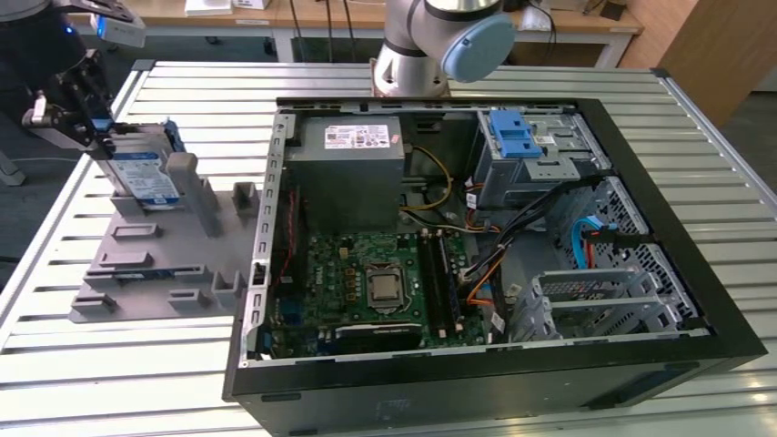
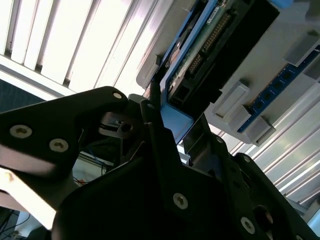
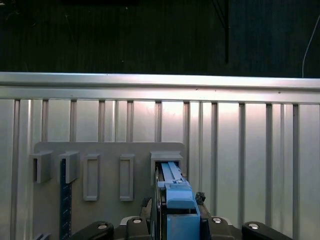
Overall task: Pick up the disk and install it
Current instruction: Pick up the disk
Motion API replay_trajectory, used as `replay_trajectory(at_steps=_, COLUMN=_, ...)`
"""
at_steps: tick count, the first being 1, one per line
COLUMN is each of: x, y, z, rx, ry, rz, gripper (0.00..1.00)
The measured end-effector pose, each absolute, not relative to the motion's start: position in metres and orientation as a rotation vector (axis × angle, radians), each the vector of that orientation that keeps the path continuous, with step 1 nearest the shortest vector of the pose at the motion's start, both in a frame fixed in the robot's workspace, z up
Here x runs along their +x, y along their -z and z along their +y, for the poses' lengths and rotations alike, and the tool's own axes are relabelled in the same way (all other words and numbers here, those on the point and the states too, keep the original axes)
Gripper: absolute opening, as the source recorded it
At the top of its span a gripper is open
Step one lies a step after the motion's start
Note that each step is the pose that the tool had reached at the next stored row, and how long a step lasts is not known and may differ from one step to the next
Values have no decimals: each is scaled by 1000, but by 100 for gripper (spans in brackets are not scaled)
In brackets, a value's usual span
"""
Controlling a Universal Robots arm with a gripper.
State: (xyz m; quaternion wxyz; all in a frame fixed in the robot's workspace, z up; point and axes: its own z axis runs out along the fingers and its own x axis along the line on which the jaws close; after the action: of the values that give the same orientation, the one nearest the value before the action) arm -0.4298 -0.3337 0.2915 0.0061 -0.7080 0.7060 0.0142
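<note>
Closely on either side of the disk, the jaws are seen clamped, with its blue-framed edge held between them. The disk is kept upright at a slot of the grey holder on the slatted counter, just beside the open computer case, towards the exterior view's left.
</note>
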Motion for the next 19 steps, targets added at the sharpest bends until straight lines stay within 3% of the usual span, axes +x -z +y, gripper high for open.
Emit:
replay_trajectory(at_steps=2, x=-430, y=-291, z=-334, rx=-2216, ry=-44, rz=2210, gripper=42)
replay_trajectory(at_steps=3, x=-430, y=-291, z=-334, rx=-2216, ry=-44, rz=2210, gripper=36)
replay_trajectory(at_steps=19, x=-430, y=-298, z=-334, rx=-2216, ry=-44, rz=2209, gripper=36)
